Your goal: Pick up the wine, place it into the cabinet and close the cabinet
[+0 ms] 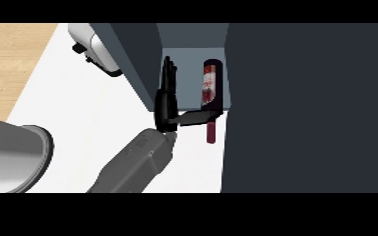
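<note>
Wine bottle lying half inside the cabinet, hand spread open beside it

The left hand has straight fingers along the cabinet's left side wall and its thumb across the wine bottle, gripping nothing. The bottle lies in the cabinet with its neck past the front edge; I judge that closing now would jam the door on it or roll it out onto the counter. Right hand unseen
</note>
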`<state>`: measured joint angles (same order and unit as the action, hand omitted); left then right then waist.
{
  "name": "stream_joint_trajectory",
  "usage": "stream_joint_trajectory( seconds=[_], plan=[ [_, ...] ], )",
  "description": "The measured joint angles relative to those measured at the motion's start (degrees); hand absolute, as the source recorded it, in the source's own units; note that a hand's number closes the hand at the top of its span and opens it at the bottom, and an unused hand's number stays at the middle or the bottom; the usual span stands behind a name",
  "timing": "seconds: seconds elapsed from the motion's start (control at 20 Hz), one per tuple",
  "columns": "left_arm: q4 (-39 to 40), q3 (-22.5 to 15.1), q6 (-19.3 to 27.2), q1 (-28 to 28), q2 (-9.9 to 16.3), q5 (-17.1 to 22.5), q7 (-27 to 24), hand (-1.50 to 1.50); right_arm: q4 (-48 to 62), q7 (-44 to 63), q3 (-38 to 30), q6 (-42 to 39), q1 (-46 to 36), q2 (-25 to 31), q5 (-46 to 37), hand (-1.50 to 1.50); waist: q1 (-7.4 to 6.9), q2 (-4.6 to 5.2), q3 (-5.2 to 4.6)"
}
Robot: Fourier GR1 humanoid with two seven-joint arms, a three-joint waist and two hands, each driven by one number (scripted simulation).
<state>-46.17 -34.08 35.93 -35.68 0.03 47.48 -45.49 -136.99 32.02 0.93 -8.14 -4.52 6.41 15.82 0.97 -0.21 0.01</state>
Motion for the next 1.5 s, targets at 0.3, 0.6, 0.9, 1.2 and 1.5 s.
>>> stream_joint_trajectory(
  seconds=[0.3,0.6,0.9,1.2,1.5],
  plan=[
    [-12.4,-6.3,7.0,7.3,0.0,-2.8,1.0,-1.5,-0.4,1.0,0.5,1.1,-0.5,0.3,-0.4,-1.5,-0.67,-0.05,-0.01],
    [-25.6,-10.0,11.2,15.2,1.0,-7.2,3.2,-1.5,-0.5,-0.4,-0.6,0.3,1.2,0.6,-0.5,-1.5,-0.92,-0.06,0.01],
    [-36.8,-13.4,16.7,22.4,3.5,-12.2,6.7,-1.5,-0.7,1.3,-1.5,0.8,-0.3,1.7,-0.6,-1.5,-1.03,-0.05,0.01],
    [-49.0,-15.7,18.4,29.9,8.3,-15.7,8.7,-1.5,-0.7,0.9,-1.0,-0.6,1.3,1.7,-0.6,-1.5,-1.01,-0.02,0.01],
    [-58.1,-18.3,17.4,35.4,14.7,-18.0,9.9,-1.5,-0.5,3.0,-0.6,-2.4,0.5,2.2,0.3,1.5,-0.96,-0.03,0.02]
  ],
)
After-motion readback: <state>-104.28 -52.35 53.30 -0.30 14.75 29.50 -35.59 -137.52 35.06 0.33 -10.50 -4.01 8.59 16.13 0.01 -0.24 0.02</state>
